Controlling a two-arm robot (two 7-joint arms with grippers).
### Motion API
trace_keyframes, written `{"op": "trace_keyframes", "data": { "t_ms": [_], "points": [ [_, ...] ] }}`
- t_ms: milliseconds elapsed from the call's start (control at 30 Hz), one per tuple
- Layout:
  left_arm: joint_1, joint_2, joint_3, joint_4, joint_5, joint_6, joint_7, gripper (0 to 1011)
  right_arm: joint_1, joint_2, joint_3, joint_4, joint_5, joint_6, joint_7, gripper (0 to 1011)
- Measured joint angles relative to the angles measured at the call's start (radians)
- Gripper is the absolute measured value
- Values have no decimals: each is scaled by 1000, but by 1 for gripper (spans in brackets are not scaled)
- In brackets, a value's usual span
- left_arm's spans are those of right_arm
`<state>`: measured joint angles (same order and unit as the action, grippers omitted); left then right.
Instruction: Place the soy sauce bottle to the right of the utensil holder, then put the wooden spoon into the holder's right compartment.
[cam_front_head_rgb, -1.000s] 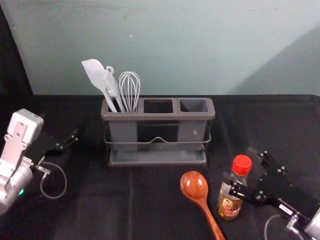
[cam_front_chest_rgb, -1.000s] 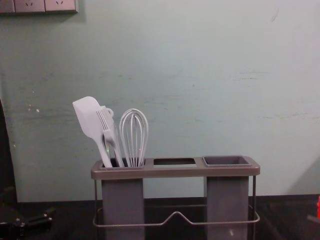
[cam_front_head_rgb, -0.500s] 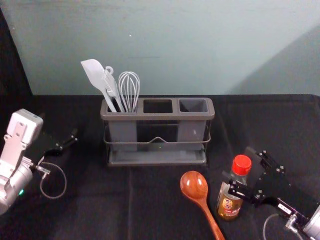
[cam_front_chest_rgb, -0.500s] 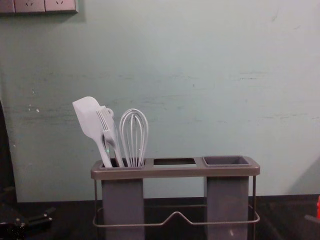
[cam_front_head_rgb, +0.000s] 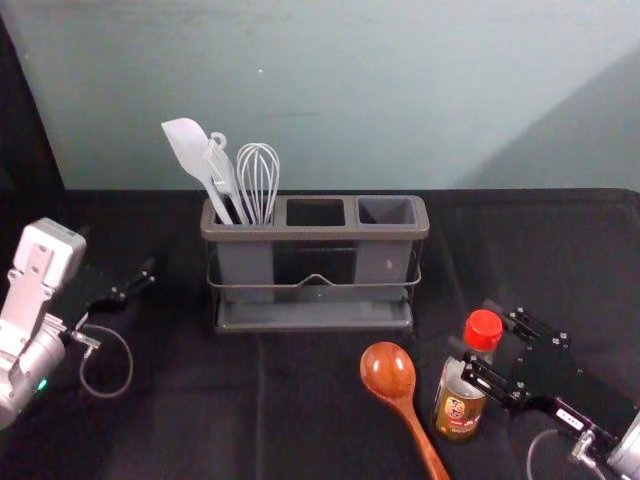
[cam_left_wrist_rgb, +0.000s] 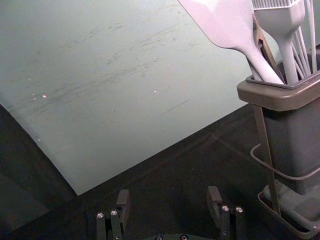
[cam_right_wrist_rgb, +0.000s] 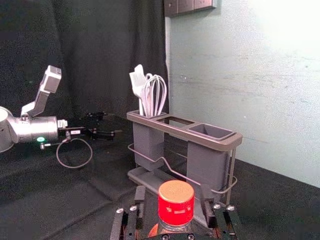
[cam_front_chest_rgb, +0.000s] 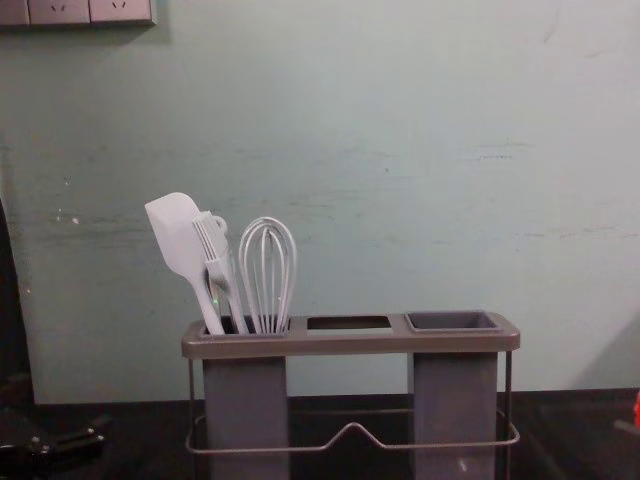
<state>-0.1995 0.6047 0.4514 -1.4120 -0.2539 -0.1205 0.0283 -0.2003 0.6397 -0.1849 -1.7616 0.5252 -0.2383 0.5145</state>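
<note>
Since the black right tool (cam_front_head_rgb: 471, 326) narrowed around the clear red-capped soy sauce bottle (cam_front_head_rgb: 457, 409), still unclenched, grasp seems next; left tool (cam_left_wrist_rgb: 169, 191) parked left, released.

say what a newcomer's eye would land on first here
Probably the bright red cap of the soy sauce bottle, near the head view's lower right, with the right gripper open around it. Next, the glossy wooden spoon lying on the dark cloth just left of the bottle. Behind them, the white spatula and whisk stand out in the left compartment of the grey holder.
</note>
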Motion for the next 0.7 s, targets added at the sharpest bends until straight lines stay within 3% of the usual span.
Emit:
{"op": "trace_keyframes", "data": {
  "t_ms": [333,700],
  "points": [
    [0,0,0,0,0,0,0,1011,-6,-15,16,-6,-15,10,16,384],
    [0,0,0,0,0,0,0,1012,19,-13,36,15,-14,33,35,382]
  ]
}}
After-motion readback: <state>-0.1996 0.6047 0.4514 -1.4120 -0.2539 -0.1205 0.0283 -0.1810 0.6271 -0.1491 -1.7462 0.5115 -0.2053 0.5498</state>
